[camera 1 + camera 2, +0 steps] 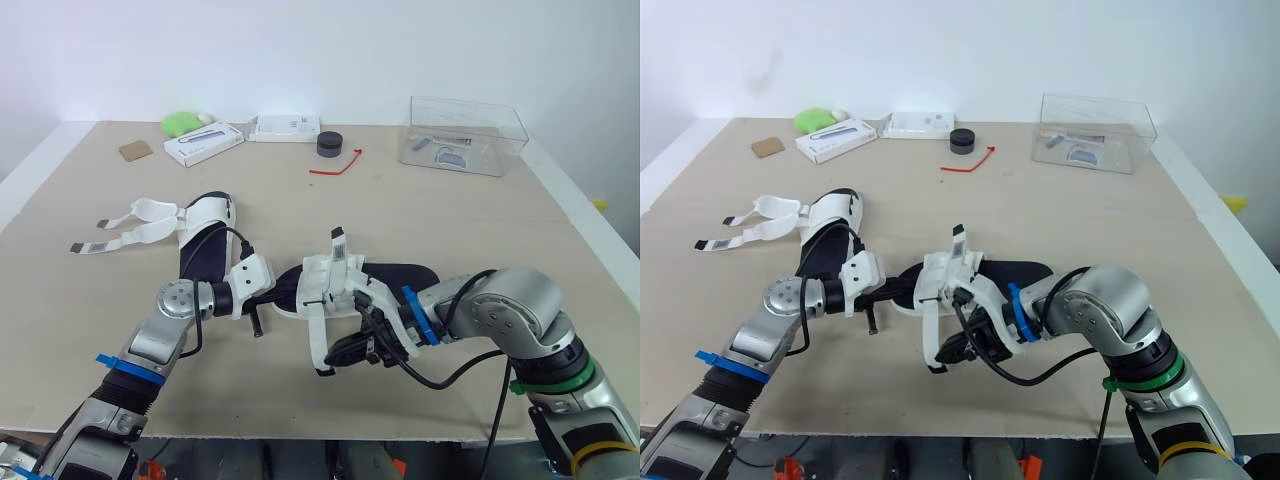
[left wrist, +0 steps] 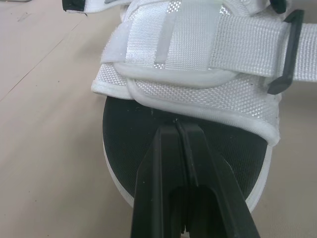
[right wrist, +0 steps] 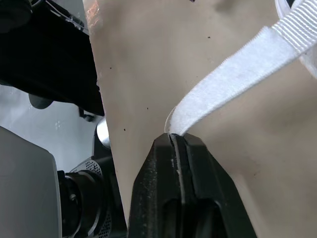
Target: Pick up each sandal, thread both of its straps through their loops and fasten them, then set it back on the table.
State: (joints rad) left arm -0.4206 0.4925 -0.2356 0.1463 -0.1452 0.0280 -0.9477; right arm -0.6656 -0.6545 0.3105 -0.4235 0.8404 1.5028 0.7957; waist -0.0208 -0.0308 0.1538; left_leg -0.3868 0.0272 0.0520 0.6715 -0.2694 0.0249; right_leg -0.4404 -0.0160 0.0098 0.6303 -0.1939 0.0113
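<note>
A white-strapped sandal with a black footbed lies mid-table. My left gripper is at its toe, fingers pressed together. Their tips rest on the footbed against the edge of the front strap, and I see nothing between them. My right gripper is shut on the end of a loose white strap, which hangs from the sandal toward the table's front edge. The second sandal lies to the left and further back, both straps spread open to its left.
Along the back stand a clear plastic box, a black round lid, a red tie, two white boxes, a green object and a brown card. The table's front edge runs close under both arms.
</note>
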